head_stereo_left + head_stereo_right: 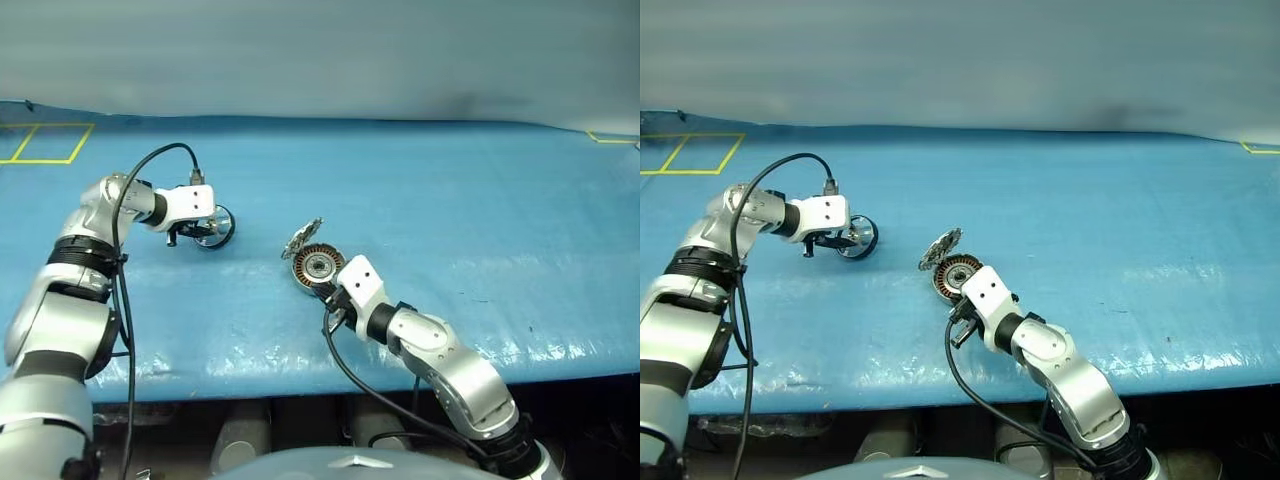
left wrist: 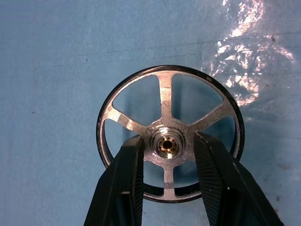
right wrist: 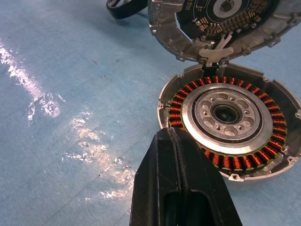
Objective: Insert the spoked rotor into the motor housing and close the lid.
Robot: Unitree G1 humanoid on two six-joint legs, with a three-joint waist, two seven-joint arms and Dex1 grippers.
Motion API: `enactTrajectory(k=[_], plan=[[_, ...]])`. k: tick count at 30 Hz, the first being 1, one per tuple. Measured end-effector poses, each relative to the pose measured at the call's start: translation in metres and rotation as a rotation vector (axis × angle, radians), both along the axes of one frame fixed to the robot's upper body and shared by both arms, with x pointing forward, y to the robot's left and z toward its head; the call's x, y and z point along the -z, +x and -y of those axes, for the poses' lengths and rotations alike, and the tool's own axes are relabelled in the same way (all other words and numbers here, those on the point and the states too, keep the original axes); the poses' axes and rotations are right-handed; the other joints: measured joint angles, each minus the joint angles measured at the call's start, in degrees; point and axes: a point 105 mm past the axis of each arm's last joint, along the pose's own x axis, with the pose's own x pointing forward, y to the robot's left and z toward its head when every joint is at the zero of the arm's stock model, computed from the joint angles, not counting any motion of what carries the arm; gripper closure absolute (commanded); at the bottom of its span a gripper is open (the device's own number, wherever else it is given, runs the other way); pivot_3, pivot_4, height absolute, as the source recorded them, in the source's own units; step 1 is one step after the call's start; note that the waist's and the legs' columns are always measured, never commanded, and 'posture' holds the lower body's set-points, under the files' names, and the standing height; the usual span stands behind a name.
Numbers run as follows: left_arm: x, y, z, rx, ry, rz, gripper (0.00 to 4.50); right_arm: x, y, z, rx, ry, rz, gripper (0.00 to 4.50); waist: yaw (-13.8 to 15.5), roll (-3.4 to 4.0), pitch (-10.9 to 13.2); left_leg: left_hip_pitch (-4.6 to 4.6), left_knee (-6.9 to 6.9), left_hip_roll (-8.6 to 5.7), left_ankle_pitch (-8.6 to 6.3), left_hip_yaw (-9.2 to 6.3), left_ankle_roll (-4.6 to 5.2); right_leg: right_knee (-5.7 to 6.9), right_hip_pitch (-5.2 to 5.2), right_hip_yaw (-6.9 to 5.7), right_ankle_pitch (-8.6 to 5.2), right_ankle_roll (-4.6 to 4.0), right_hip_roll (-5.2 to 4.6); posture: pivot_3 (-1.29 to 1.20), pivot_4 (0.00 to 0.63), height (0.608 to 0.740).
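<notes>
The spoked rotor (image 2: 169, 134) is a shiny silver wheel with a small hub. My left gripper (image 2: 165, 141) is shut on that hub, one black finger on each side. In the left eye view the spoked rotor (image 1: 216, 228) hangs on edge at the left gripper (image 1: 200, 232), just over the blue table. The motor housing (image 3: 230, 122) lies open near the table's middle, its copper windings ringing a silver bearing. The toothed lid (image 3: 221, 23) stands tilted up from the housing's far rim. My right gripper (image 3: 176, 136) is shut, its tip beside the housing's near rim.
A blue sheet (image 1: 450, 220) covers the table, with its front edge (image 1: 300, 370) close to me. Yellow tape marks a square at the far left (image 1: 45, 142) and a corner at the far right (image 1: 612, 139). A black cable (image 1: 140, 175) loops over the left arm.
</notes>
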Motion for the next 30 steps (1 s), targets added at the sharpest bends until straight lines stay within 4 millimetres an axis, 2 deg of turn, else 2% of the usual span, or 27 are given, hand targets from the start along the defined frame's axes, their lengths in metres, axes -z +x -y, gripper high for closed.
enactTrajectory(k=[4,6,14,19,21,30], plan=[[-0.009,-0.024,-0.007,0.021,-0.03,-0.052,3.2,0.0,0.0,0.006,-0.007,-0.017,0.002,4.5,-0.3,0.02,0.0,0.0,-0.03,0.01,0.0,0.02,0.0,0.0,-0.01,0.04,-0.02,-0.03,-0.01,0.0,0.15,0.74],[-0.013,-0.039,-0.003,0.042,-0.072,-0.088,3.2,0.0,0.002,0.015,0.003,-0.036,0.003,4.5,-0.4,0.03,0.0,0.01,-0.03,0.01,0.0,0.01,0.0,-0.01,0.01,0.05,-0.03,-0.06,-0.02,0.0,0.15,0.74],[-0.014,-0.108,0.05,0.16,-0.389,-0.285,3.2,0.005,-0.009,0.029,-0.051,-0.065,-0.041,4.5,0.0,0.04,0.0,0.05,0.0,0.04,0.0,0.0,0.0,0.01,0.05,0.02,-0.26,-0.44,-0.02,0.0,0.15,0.74],[-0.022,-0.133,0.084,0.221,-0.57,-0.362,3.2,0.007,-0.018,0.029,-0.093,-0.063,-0.08,4.5,0.3,0.05,0.0,0.1,0.02,0.05,0.0,0.02,0.0,0.02,0.1,0.03,-0.27,-0.47,-0.02,0.0,0.15,0.74],[-0.022,-0.14,0.098,0.241,-0.637,-0.391,3.2,0.008,-0.021,0.027,-0.106,-0.057,-0.093,4.5,0.5,0.03,0.0,0.09,0.03,0.04,0.0,0.03,0.0,0.01,0.09,0.03,-0.27,-0.46,-0.02,0.0,0.15,0.74],[-0.028,-0.139,0.154,0.232,-0.858,-0.321,3.2,0.014,-0.031,0.021,-0.135,-0.071,-0.125,4.5,1.0,0.03,0.0,0.1,0.03,0.02,0.0,0.05,0.0,-0.05,0.13,0.04,-0.26,-0.44,-0.03,0.0,0.15,0.74]])
